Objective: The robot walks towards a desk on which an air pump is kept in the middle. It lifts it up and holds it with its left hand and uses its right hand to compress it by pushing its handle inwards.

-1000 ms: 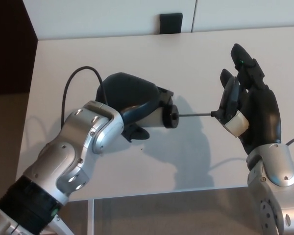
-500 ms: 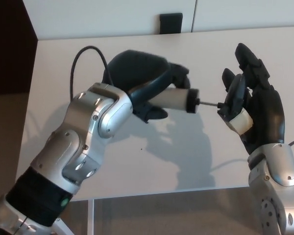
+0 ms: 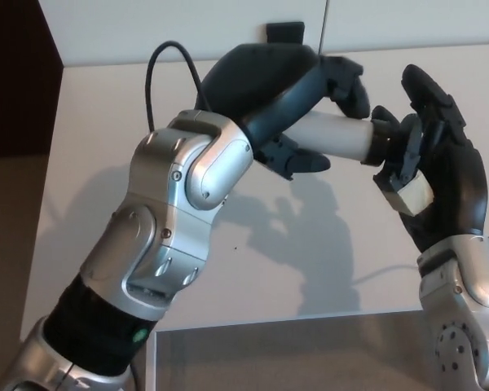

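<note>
Above the white surface [image 3: 90, 106], the left hand [image 3: 269, 90] grasps the air pump [image 3: 334, 137] around its pale barrel, holding it lifted and tilted, well clear of the top. The right hand [image 3: 436, 175] has its fingers spread, palm pressed against the pump's handle [image 3: 407, 159] at the barrel's end; no rod shows between them. Likely risks: the flat palm could slide off the handle, since nothing wraps it, or the push could twist the barrel in the left hand's grip and loosen it. A dark block [image 3: 285, 34] sits at the far edge. No brand, label or writing can be read anywhere.
</note>
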